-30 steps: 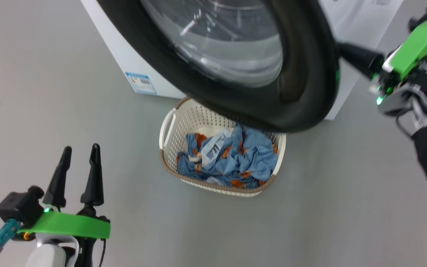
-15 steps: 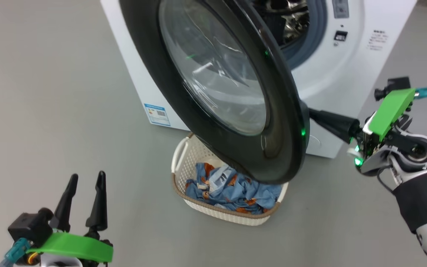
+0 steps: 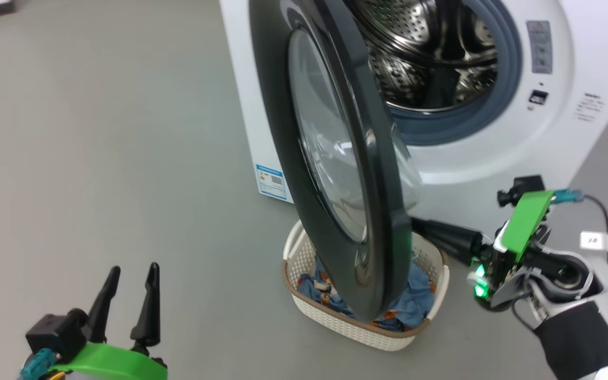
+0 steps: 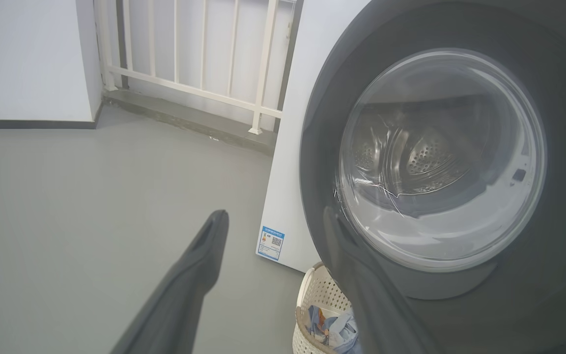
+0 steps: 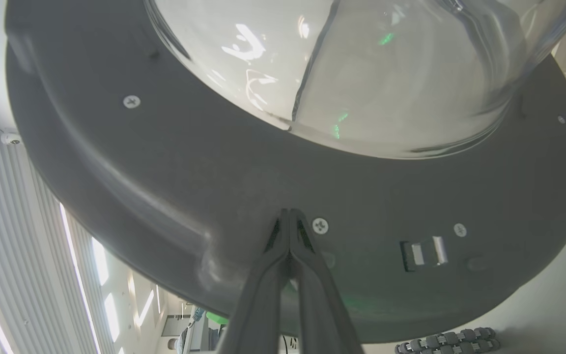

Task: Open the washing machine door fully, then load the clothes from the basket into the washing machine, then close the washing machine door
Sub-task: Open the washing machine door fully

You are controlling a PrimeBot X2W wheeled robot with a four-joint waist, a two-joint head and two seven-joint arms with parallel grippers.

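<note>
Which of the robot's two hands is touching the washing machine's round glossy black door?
The right hand: dark fingers shut together, tips against the round glossy black door, on its inner face. The left hand is open, apart from it.

The washing machine (image 3: 494, 174) is white, its drum (image 3: 415, 79) bare steel dotted with small holes, its gasket (image 3: 499, 100) blue-grey. The washing machine door (image 3: 283, 132) is glossy black around clear glass. The basket (image 3: 346, 322) is cream and perforated, with a brown woven-look rim. The clothes (image 3: 415, 295) are light blue with orange-brown prints. The left gripper (image 3: 134, 267) has black fingers on a green plate.
</note>
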